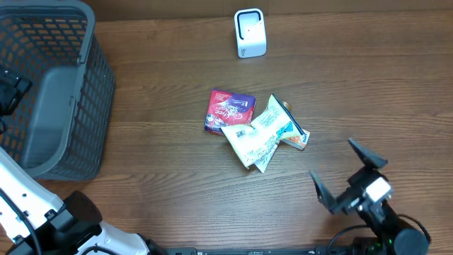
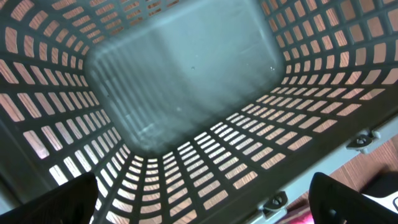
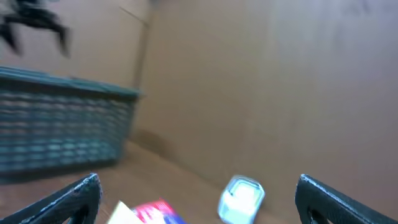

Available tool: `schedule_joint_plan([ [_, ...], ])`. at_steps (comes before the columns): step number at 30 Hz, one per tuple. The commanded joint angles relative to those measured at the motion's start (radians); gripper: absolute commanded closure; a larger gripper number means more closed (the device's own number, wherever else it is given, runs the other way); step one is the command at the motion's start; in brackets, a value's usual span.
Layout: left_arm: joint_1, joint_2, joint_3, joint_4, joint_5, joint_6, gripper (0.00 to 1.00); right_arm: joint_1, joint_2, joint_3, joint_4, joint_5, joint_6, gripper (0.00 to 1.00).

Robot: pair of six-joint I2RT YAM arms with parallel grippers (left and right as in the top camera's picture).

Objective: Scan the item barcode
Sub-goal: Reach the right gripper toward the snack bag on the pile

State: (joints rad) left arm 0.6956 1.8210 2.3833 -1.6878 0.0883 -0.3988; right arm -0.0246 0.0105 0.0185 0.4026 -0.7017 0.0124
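Several snack packets lie in a loose pile at the table's middle: a red and purple packet (image 1: 228, 110), white packets (image 1: 258, 134) overlapping it, and an orange one (image 1: 297, 139) under their right edge. A white barcode scanner (image 1: 250, 32) stands at the back edge. My right gripper (image 1: 345, 173) hovers open and empty at the front right, well short of the pile. In the right wrist view its wide jaws frame the blurred scanner (image 3: 241, 199) and a corner of the red packet (image 3: 155, 213). My left gripper (image 1: 8, 91) hangs open and empty over the basket.
A large grey mesh basket (image 1: 99, 92) fills the left side of the table. The left wrist view looks down into it, showing its slotted wall (image 2: 249, 155) and bare floor. Brown wood tabletop surrounds the pile.
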Motion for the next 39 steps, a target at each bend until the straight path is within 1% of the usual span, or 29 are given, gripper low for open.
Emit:
schedule_joint_plan([
  [1,0.003,0.012,0.006,-0.002,-0.011,-0.020,0.00,0.003,-0.006,0.061,0.026,-0.058,0.097,0.00],
  [3,0.003,0.012,0.006,-0.002,-0.011,-0.020,0.00,0.001,0.011,0.163,-0.066,-0.020,0.095,0.00],
  [6,0.003,0.012,0.006,-0.002,-0.011,-0.020,0.00,-0.012,0.089,0.348,-0.289,-0.013,0.084,0.00],
  [7,0.003,0.012,0.006,-0.002,-0.011,-0.020,0.00,-0.022,0.156,0.452,-0.407,-0.013,0.080,0.00],
  [9,0.003,0.012,0.006,-0.002,-0.011,-0.020,0.00,-0.029,0.252,0.580,-0.549,-0.018,0.062,0.00],
  [10,0.003,0.012,0.006,-0.002,-0.010,-0.020,0.00,-0.029,0.334,0.679,-0.654,-0.018,0.062,0.00],
  [13,0.003,0.012,0.006,-0.002,-0.011,-0.020,0.00,-0.029,0.479,0.835,-0.795,-0.090,0.063,0.00],
  [14,0.003,0.012,0.006,-0.002,-0.010,-0.020,0.00,-0.029,0.558,0.895,-0.809,-0.208,0.074,0.00],
  [15,0.003,0.012,0.006,-0.002,-0.010,-0.020,0.00,-0.029,0.608,0.918,-0.808,-0.333,0.097,0.00],
  [16,0.003,0.012,0.006,-0.002,-0.010,-0.020,0.00,-0.029,0.628,0.923,-0.800,-0.393,0.107,0.00],
  [17,0.003,0.012,0.006,-0.002,-0.010,-0.020,0.00,-0.029,0.668,0.925,-0.752,-0.514,0.123,0.00],
  [19,0.003,0.012,0.006,-0.002,-0.010,-0.020,0.00,-0.027,0.718,0.925,-0.686,-0.610,0.125,0.00],
  [20,0.003,0.012,0.006,-0.002,-0.011,-0.020,0.00,-0.026,0.744,0.925,-0.658,-0.623,0.158,0.00],
  [21,0.003,0.012,0.006,-0.002,-0.010,-0.020,0.00,-0.025,0.777,0.925,-0.621,-0.616,0.233,0.00],
  [22,0.003,0.012,0.006,-0.002,-0.011,-0.021,0.00,-0.025,0.803,0.925,-0.589,-0.599,0.303,0.00],
  [23,0.003,0.012,0.006,-0.002,-0.011,-0.020,0.00,-0.025,0.842,0.925,-0.554,-0.548,0.421,0.00],
  [25,0.003,0.012,0.006,-0.002,-0.010,-0.020,0.00,-0.025,0.890,0.927,-0.534,-0.508,0.489,0.00],
  [27,0.003,0.012,0.006,-0.002,-0.011,-0.020,0.00,-0.014,0.920,0.927,-0.544,-0.473,0.490,0.00],
  [30,0.003,0.012,0.006,-0.002,-0.010,-0.020,0.00,0.034,0.958,0.927,-0.614,-0.320,0.497,0.01],
  [31,0.003,0.012,0.006,-0.002,-0.010,-0.020,0.00,0.080,0.980,0.928,-0.702,-0.167,0.505,0.00],
  [33,0.003,0.012,0.006,-0.002,-0.010,-0.020,0.00,0.122,1.002,0.938,-0.799,-0.024,0.509,0.01],
  [35,0.003,0.012,0.006,-0.002,-0.010,-0.020,0.00,0.169,1.039,0.972,-0.933,0.138,0.512,0.01],
  [37,0.003,0.012,0.006,-0.002,-0.011,-0.020,0.00,0.198,1.074,1.011,-1.032,0.231,0.511,0.00],
  [39,0.003,0.012,0.006,-0.002,-0.010,-0.020,0.00,0.217,1.098,1.025,-1.052,0.236,0.512,0.00],
])
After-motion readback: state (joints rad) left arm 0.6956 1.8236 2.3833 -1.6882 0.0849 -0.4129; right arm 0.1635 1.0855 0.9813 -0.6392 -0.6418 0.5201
